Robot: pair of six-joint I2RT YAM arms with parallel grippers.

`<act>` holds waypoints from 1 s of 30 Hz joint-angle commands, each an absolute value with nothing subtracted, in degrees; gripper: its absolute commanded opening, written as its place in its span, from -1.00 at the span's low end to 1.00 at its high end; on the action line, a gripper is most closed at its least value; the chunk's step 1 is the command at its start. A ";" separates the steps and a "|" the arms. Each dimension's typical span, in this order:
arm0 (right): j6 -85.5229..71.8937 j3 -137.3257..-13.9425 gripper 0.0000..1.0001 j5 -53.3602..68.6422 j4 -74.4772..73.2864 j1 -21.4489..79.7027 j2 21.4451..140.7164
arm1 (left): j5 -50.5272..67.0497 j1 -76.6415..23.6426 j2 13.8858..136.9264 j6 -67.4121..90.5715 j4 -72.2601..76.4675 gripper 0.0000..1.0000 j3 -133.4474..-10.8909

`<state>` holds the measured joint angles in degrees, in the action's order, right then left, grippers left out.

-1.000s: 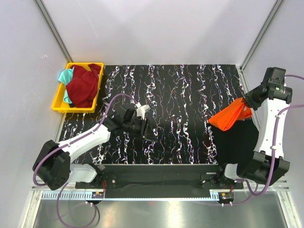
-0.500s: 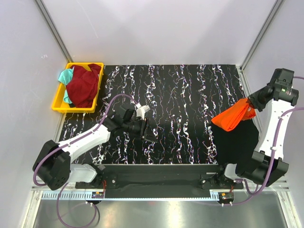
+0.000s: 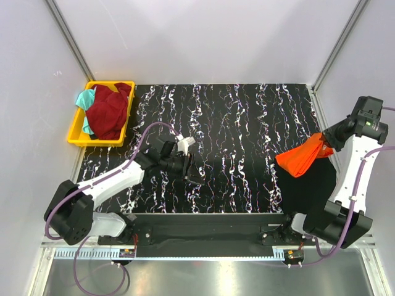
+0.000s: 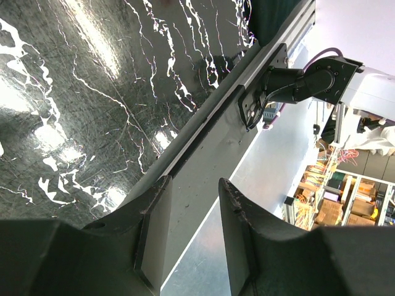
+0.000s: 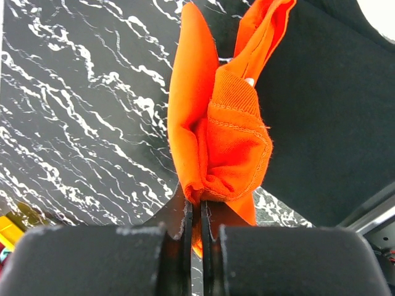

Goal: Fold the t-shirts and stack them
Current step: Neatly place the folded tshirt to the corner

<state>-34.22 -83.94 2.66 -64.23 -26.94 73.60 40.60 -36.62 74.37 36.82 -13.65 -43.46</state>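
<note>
**Orange t-shirt held above the table's right side**

We see the black marbled table (image 3: 247,123), with a black cloth (image 3: 308,191) spread on its near right corner. At the far left corner sits the yellow bin (image 3: 74,134), holding the maroon t-shirt (image 3: 110,114) and the teal t-shirt (image 3: 84,98) (only a teal edge shows beside the maroon). The orange t-shirt (image 5: 234,142) hangs bunched above the black cloth, pinched in the clenched right gripper (image 5: 196,216). The left gripper (image 4: 194,184) hovers over the table, jaws parted and holding nothing.

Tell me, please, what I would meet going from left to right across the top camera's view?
Yellow bin → left gripper → orange t-shirt.
</note>
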 commanded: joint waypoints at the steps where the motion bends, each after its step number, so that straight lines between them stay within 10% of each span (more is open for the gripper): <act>1: -33.22 -82.97 -1.00 3.60 -63.81 -27.77 70.93 | 42.98 -36.30 74.44 35.68 -11.60 -0.19 -43.15; 22: -30.58 -70.06 -0.99 0.62 -64.51 -32.52 65.39 | 45.00 -35.95 73.30 34.98 -11.51 -0.20 -40.69; 30: -30.59 -65.57 -0.23 -9.56 -68.54 -36.73 66.00 | 45.61 -35.51 72.34 34.89 -11.60 -0.19 -39.29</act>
